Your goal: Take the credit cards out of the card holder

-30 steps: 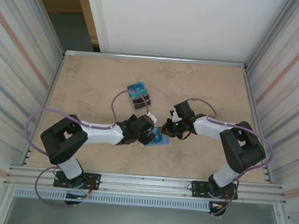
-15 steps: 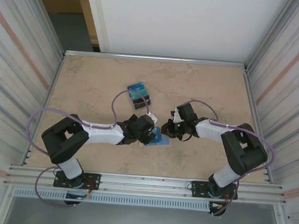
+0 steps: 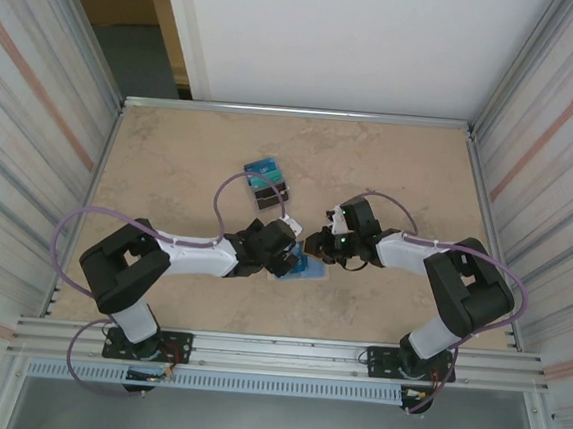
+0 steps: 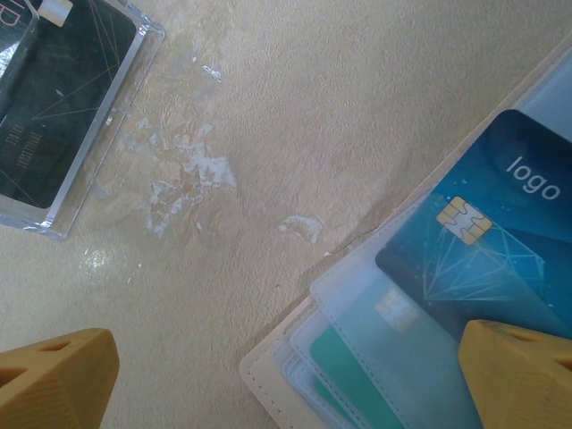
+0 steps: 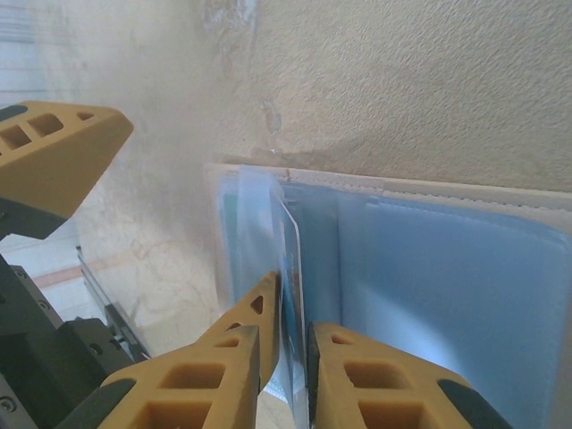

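The card holder [image 3: 309, 270] lies open on the table between the two arms, its beige rim [image 4: 268, 375] and pale blue inside [image 5: 447, 286] showing. A blue credit card [image 4: 483, 241] with a chip sticks partly out of its clear pockets, and a teal card [image 4: 357, 380] sits deeper in. My left gripper [image 3: 285, 257] is wide open over the holder's corner [image 4: 286, 384], one finger [image 4: 523, 375] above the blue card. My right gripper [image 3: 314, 245] reaches in from the other side. Its jaws [image 5: 295, 322] stand a narrow gap apart, with a blue card's [image 5: 290, 259] raised edge between them.
A clear case with blue, teal and dark cards [image 3: 266, 184] lies farther back on the table, also at the upper left of the left wrist view [image 4: 54, 107]. Corrugated walls close in both sides, and a metal rail runs along the near edge.
My right gripper has shifted slightly left toward the holder and its jaws have parted a little. The left arm and the holder have stayed put.
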You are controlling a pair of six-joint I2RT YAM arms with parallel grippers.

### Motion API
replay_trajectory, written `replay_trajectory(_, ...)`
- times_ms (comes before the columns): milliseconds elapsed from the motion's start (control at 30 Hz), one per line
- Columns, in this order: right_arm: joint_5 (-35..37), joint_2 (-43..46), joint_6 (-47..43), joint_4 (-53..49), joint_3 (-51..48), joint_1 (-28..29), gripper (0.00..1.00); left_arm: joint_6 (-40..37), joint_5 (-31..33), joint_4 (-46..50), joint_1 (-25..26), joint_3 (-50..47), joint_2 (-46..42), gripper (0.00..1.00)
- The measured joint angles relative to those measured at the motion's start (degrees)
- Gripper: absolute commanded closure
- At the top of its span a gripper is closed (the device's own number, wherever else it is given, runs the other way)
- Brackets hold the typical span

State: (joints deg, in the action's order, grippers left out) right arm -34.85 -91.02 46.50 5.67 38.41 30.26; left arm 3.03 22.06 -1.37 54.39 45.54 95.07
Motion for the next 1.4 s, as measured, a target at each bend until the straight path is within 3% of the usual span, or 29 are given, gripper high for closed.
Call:
replay_trajectory(300, 0.1, -2.1, 0.9, 1.5, -0.1, 0.6, 0.97, 0.2, 0.1, 0.0, 0.0, 0.0, 0.0, 0.01)
replay_trajectory(733, 7.6, 3.3, -4.1, -11.0, 2.3, -0.4, 1.00, 0.0, 0.8, 1.6, 0.0, 0.0, -1.2, 0.01)
replay_trajectory(1033, 14.2, 11.1, -9.6, -19.8, 3.9, -0.4, 1.00, -2.4, 2.2, 4.0, -0.4, 0.0, -9.3, 0.01)
replay_trajectory(1200, 15.5, 16.0, -13.1, -21.5, 4.9, 0.2, 1.00, -2.8, -1.3, 4.6, -4.3, -0.3, -16.9, 0.01)
replay_trajectory(1400, 15.5, 19.5, -18.9, -22.9, 7.8, 2.8, 1.00, -2.9, -10.8, 4.6, -10.6, -1.0, -27.2, 0.04)
